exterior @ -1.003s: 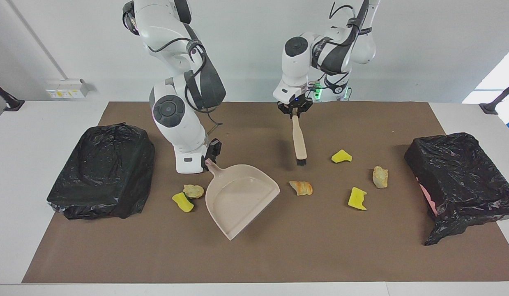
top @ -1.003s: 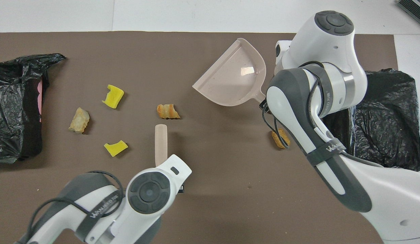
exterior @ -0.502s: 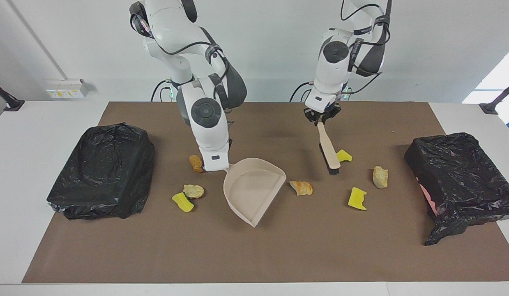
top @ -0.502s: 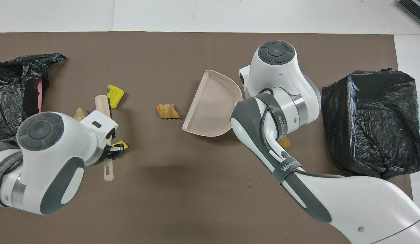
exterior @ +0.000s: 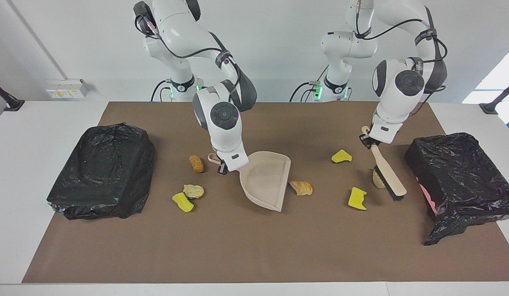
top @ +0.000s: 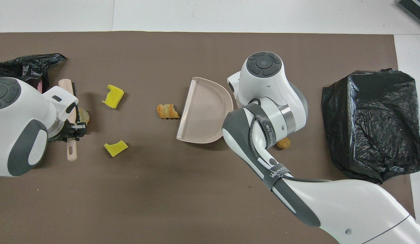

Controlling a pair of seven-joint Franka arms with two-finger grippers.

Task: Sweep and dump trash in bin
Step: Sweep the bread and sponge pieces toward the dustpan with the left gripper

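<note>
Now: both tools gripped, scraps loose on mat.
Left gripper (exterior: 368,139) clenched on brush (exterior: 388,172), bristles above a tan lump (exterior: 376,180); right gripper (exterior: 222,164) grasping dustpan (exterior: 266,181), orange lump (exterior: 301,187) at its 3 o'clock.

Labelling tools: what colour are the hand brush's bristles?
Black bristles on a beige hand brush; clearest in the facing view.

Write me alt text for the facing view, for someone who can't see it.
Two robot arms work over scattered trash on a brown mat: the right gripper holds a beige dustpan beside an orange bread lump, and the left gripper holds a hand brush above a tan lump. A black-bagged bin sits beside the brush.
</note>
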